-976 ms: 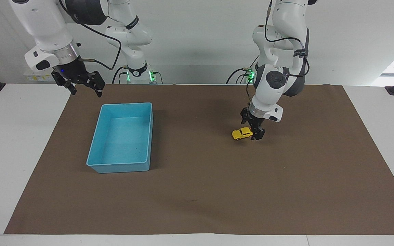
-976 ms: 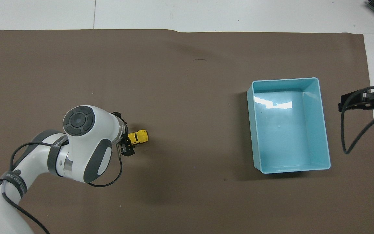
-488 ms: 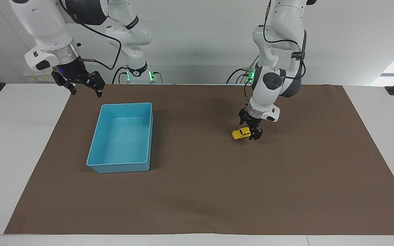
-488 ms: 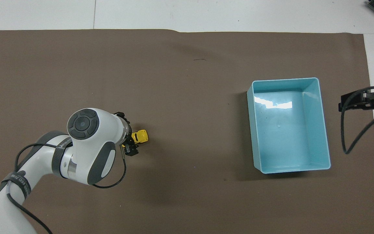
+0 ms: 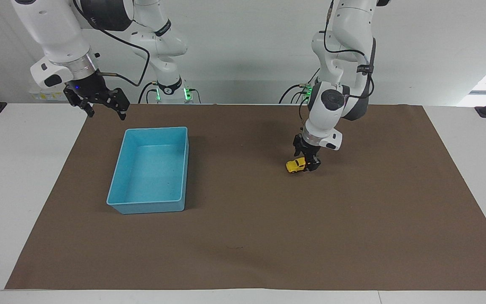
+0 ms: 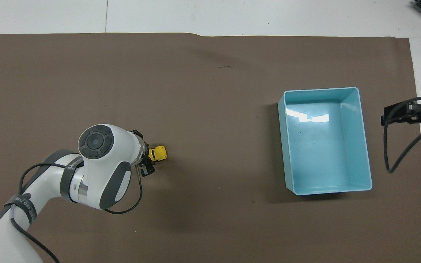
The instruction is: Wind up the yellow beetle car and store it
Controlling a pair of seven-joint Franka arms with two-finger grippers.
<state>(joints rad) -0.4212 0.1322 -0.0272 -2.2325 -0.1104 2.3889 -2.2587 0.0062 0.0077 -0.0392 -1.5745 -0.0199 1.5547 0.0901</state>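
Change: left arm's wrist has drawn in over the rear of the car since a second ago; its pincer fingers stood wider apart around the car then. Car itself has not shifted on the mat. Right arm, bin unmoved.
Table: white table, most of its top covered by a brown paper mat.
Bin: light blue rectangular plastic bin, open top, nothing inside, on the mat toward the right arm's end of the table.
Left arm: white arm reaching down to the mat toward its own end of the table, well apart from the bin.
Left pincer: left pincer low at the mat, fingers set either side of the car's rear end; whether they are clenched on it I cannot tell.
Right pincer: right pincer waits raised over the mat's edge at the right arm's end, released, fingers spread, holding nothing.
Car: small yellow beetle-shaped toy car, dark windows, wheels down on the mat, nose toward the bin, rear under the left pincer.
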